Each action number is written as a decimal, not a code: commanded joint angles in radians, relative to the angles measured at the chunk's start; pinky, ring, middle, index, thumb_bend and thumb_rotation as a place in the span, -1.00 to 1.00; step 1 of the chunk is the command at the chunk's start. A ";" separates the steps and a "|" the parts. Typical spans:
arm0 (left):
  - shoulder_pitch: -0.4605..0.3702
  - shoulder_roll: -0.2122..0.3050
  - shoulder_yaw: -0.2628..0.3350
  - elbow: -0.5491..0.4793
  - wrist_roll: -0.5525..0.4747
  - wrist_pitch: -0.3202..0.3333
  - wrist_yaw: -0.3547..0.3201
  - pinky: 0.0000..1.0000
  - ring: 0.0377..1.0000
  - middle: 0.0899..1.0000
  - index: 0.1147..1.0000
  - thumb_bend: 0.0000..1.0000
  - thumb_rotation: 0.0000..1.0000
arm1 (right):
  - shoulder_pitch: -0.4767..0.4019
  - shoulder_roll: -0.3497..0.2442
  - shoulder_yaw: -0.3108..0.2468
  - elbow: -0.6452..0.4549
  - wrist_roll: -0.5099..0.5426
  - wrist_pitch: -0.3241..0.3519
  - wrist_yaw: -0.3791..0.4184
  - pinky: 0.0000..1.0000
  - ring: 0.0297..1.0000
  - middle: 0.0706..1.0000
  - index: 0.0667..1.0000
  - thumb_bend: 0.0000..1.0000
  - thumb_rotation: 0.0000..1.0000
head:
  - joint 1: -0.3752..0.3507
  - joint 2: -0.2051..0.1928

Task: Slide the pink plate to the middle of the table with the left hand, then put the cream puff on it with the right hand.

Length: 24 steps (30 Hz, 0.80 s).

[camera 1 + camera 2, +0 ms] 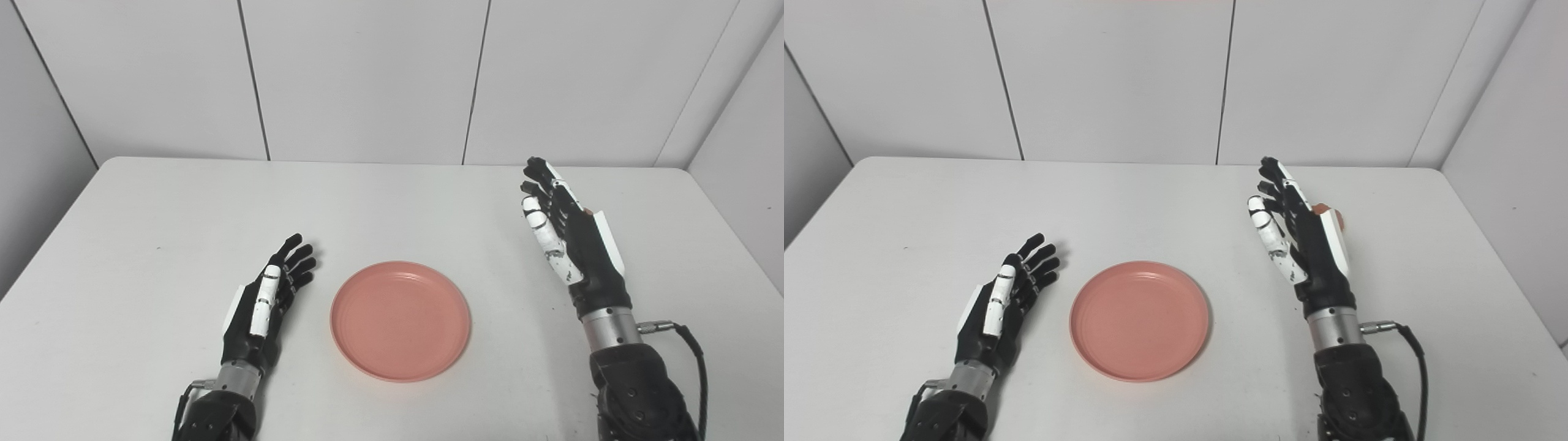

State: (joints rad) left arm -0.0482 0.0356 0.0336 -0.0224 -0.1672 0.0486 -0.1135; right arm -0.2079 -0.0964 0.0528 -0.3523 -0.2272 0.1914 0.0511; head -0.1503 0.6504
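A white surface (153, 245) with rounded far corners fills most of both views, set against pale panelled walls (367, 73) that close it in at the back and on both sides.

The pink plate (400, 320) lies flat near the middle of the surface, toward the near edge, bare on top, between the two hands and touching neither.

The right hand (566, 236) is raised above the surface to the right of the plate and farther back, well apart from it. Its fingers are straight and spread, pointing away from the robot, with the palm turned toward the plate; it holds nothing. A grey metal wrist and a black cable (692, 361) show below it.

The left hand (266, 300) lies low by the surface just to the left of the plate, with a clear gap between them. Its fingers are stretched forward and slightly fanned, and it grips nothing.

The cream puff (1333, 215) shows only as a small orange-brown sliver just behind the right hand, mostly hidden by it in the right eye view. Whether hand and puff touch cannot be told.
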 commanded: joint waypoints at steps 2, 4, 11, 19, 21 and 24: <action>0.037 0.016 -0.001 0.003 -0.001 -0.015 -0.013 0.81 0.75 0.74 0.71 -0.09 1.00 | -0.068 -0.029 -0.006 -0.042 -0.026 0.032 0.013 0.65 0.76 0.85 0.81 -0.26 0.49 | -0.020 -0.005; 0.049 0.020 -0.005 0.007 -0.002 -0.030 -0.020 0.82 0.75 0.75 0.71 -0.09 1.00 | -0.089 -0.051 -0.004 -0.040 -0.058 0.033 0.017 0.59 0.75 0.87 0.83 -0.27 0.45 | -0.032 -0.004; 0.083 0.025 -0.010 -0.005 -0.003 -0.039 -0.028 0.78 0.73 0.73 0.71 -0.10 1.00 | -0.173 -0.132 -0.005 0.004 -0.227 0.048 0.003 0.56 0.73 0.82 0.80 -0.04 0.54 | -0.065 -0.012; 0.093 0.038 0.000 -0.005 -0.023 -0.038 -0.043 0.80 0.74 0.74 0.71 -0.12 1.00 | -0.229 -0.200 -0.011 0.058 -0.335 0.085 0.023 0.42 0.69 0.77 0.73 0.36 -0.02 | -0.102 -0.018; 0.091 0.041 0.004 -0.002 -0.031 -0.038 -0.048 0.80 0.74 0.75 0.72 -0.14 1.00 | -0.246 -0.216 -0.007 0.074 -0.362 0.107 0.037 0.42 0.71 0.78 0.73 0.46 -0.11 | -0.113 -0.020; 0.088 0.046 0.006 0.007 -0.038 -0.041 -0.051 0.81 0.75 0.75 0.72 -0.14 1.00 | -0.268 -0.232 -0.003 0.092 -0.389 0.139 0.062 0.45 0.73 0.80 0.73 0.56 -0.17 | -0.118 -0.020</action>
State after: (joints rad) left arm 0.0079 0.0630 0.0306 -0.0541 -0.1933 0.0221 -0.1479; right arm -0.4178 -0.3019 0.0564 -0.2481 -0.5953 0.3065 0.1126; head -0.2684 0.6320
